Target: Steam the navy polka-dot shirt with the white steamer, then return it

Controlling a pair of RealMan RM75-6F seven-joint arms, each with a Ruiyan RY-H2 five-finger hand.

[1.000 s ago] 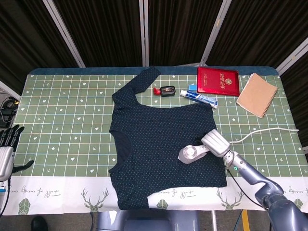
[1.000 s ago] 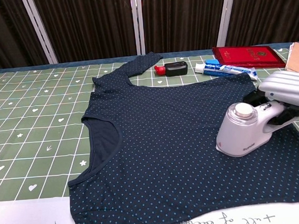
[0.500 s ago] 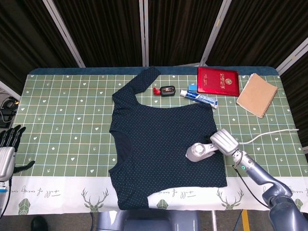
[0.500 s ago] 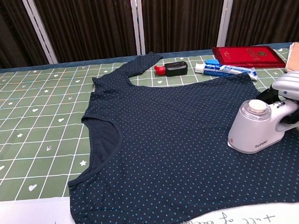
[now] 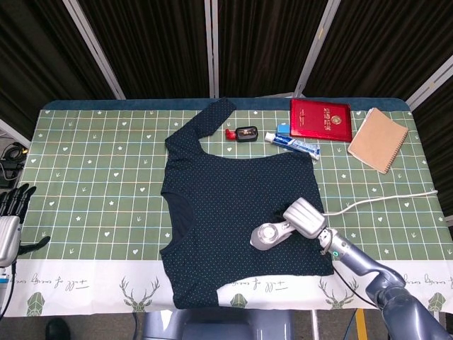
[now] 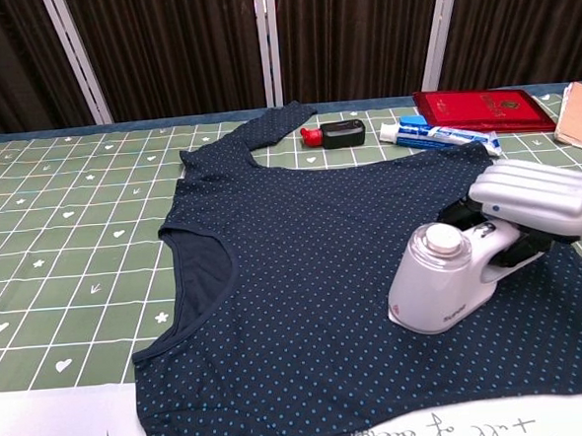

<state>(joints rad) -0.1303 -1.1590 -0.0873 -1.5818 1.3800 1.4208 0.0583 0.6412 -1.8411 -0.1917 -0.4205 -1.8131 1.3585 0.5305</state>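
On the green checked tabletop (image 5: 99, 170), toward twelve o'clock, lie a small black and red item (image 5: 243, 133), a toothpaste tube (image 5: 293, 144) and a red book (image 5: 320, 120) in a row, with a tan notebook (image 5: 378, 139) at two o'clock.

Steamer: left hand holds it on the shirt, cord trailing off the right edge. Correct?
No. The right hand holds the steamer on the shirt, as the head view shows; the left hand hangs off the table's left edge. The cord is as stated.
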